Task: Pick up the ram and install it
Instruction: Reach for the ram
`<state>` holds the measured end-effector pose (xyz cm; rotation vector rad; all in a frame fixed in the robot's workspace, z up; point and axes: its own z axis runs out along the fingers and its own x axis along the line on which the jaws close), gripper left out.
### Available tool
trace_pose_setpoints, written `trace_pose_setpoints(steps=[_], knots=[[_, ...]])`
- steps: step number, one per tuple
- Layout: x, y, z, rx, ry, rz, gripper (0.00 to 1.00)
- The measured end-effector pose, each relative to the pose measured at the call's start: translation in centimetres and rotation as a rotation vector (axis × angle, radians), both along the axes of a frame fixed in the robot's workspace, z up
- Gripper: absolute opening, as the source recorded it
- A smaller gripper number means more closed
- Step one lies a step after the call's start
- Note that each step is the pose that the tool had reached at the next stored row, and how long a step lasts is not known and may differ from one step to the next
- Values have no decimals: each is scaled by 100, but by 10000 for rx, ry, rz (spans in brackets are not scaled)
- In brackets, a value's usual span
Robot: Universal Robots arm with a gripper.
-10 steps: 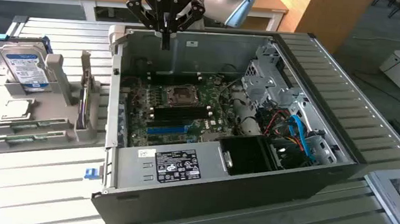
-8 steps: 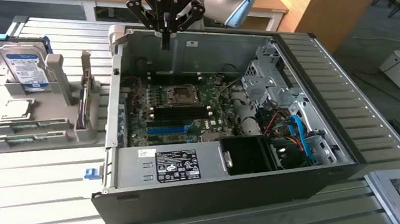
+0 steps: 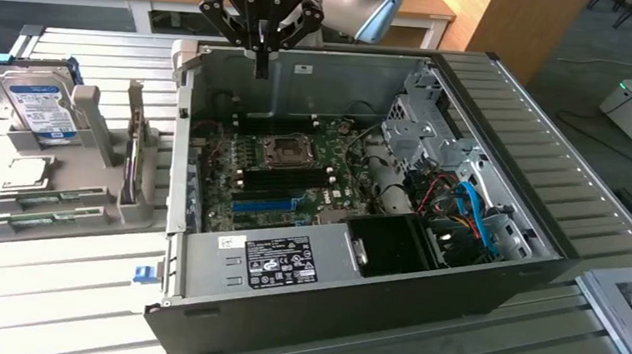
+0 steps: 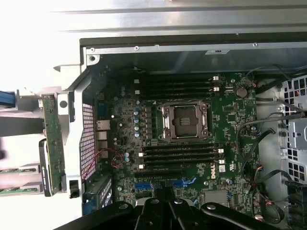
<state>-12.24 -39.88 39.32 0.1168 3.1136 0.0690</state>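
– Slatted metal bench point(image 3: 74, 294) under everything. Start at the exterior view's left: what have you got?
– Grey holder point(image 3: 95, 124) with a hard drive point(image 3: 34, 103) standing in it and a silver processor chip point(image 3: 27, 172) lower down. Then the ram point(image 3: 50, 200): green sticks lying flat in the holder's low trays, untouched.
– And your tool?
– My tool point(image 3: 261, 66) hangs over the motherboard in the open case point(image 3: 318, 319), fingers pressed together with nothing between them, well apart from the ram.
– So which step?
– Pickup not yet begun, I'd say. Below me is the motherboard point(image 4: 225, 124), and its black memory slots point(image 4: 177, 155) beside the socket look empty.
– What does the grab call for?
– Fingers apart first, then a square pinch across that thin stick. The holder's walls sit close, so there's little room for error. Over on the right, blue cables point(image 3: 472, 209), out of the way.
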Motion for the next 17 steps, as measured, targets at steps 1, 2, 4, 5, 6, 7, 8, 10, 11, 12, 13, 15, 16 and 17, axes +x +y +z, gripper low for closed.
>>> trace_pose_setpoints(steps=[1,2,4,5,6,7,8,10,11,12,13,15,16,17], knots=[[-4,0,0,0,0,-1,10],[-10,-1,0,0,0,1,10],[-27,-1,1,-2,1,1,10],[-37,-1,1,-2,1,1,10],[-49,-1,0,-1,0,1,10],[-61,0,1,-1,1,1,10],[-74,0,1,-1,1,0,10],[-103,0,1,-1,1,1,10],[-117,0,1,-1,1,1,10],[-136,0,1,-1,1,2,10],[-152,0,0,-1,1,2,10],[-186,0,0,-1,1,1,10],[-203,0,0,-1,1,1,10],[-220,0,0,-1,0,0,10]])
